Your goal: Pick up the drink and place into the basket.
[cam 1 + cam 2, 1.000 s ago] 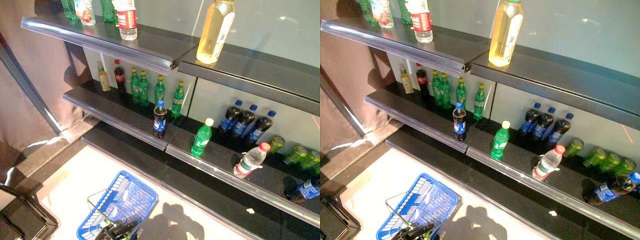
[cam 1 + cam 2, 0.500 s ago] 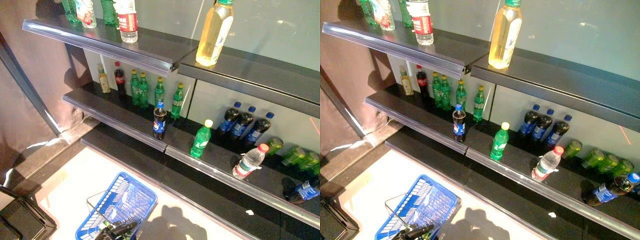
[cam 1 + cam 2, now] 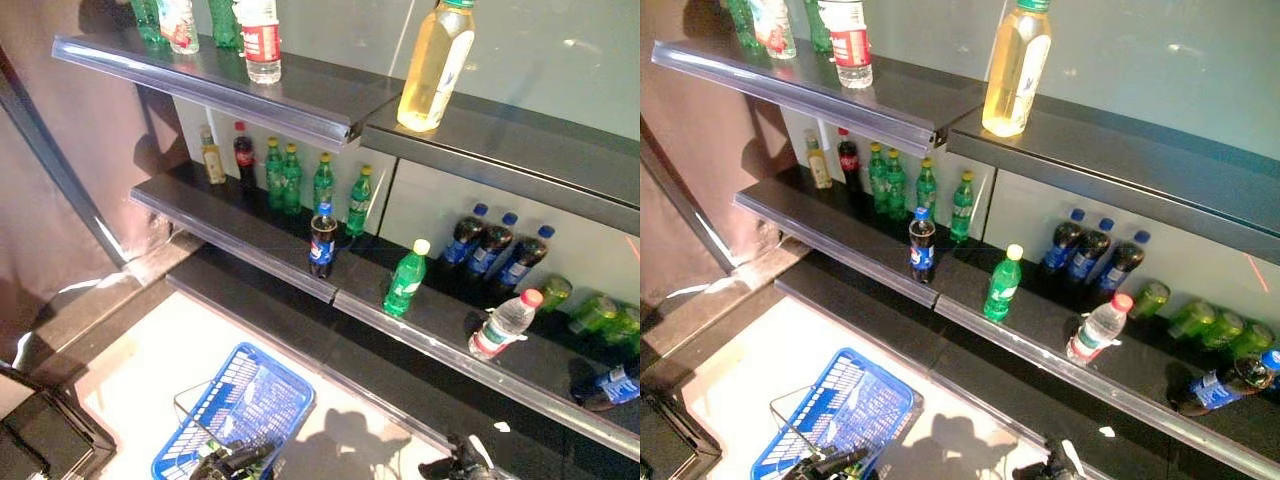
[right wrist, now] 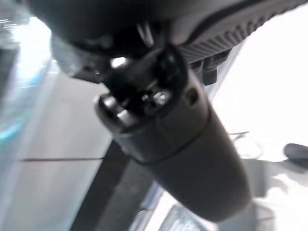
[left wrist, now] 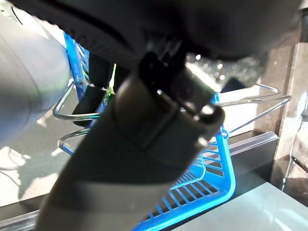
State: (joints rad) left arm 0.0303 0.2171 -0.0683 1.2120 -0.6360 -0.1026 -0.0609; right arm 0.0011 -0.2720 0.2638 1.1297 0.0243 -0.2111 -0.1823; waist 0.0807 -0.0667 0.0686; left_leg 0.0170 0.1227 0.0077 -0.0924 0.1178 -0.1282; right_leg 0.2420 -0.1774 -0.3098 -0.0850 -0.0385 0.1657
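Left hand [image 3: 232,462] sits at the lower edge over the wire handle of the blue basket [image 3: 240,400] on the floor, and whether it grips cannot be told. Right hand [image 3: 462,462] shows low at the lower edge, finger state indeterminate. The drink, a dark cola bottle [image 3: 322,239], stands upright at the middle shelf [image 3: 230,232] front edge, well apart from both hands, with a green bottle [image 3: 404,278] farther along.

Left hand [image 3: 232,462] sits at the bottom edge of the eye views, dark fingers only partly in frame, grip unreadable. Right hand [image 3: 462,461] just enters the bottom edge, lower right, white thumb cover visible, finger state unclear. Both wrist views are filled by each hand's own dark bulk and thumb, so neither shows a grasp.
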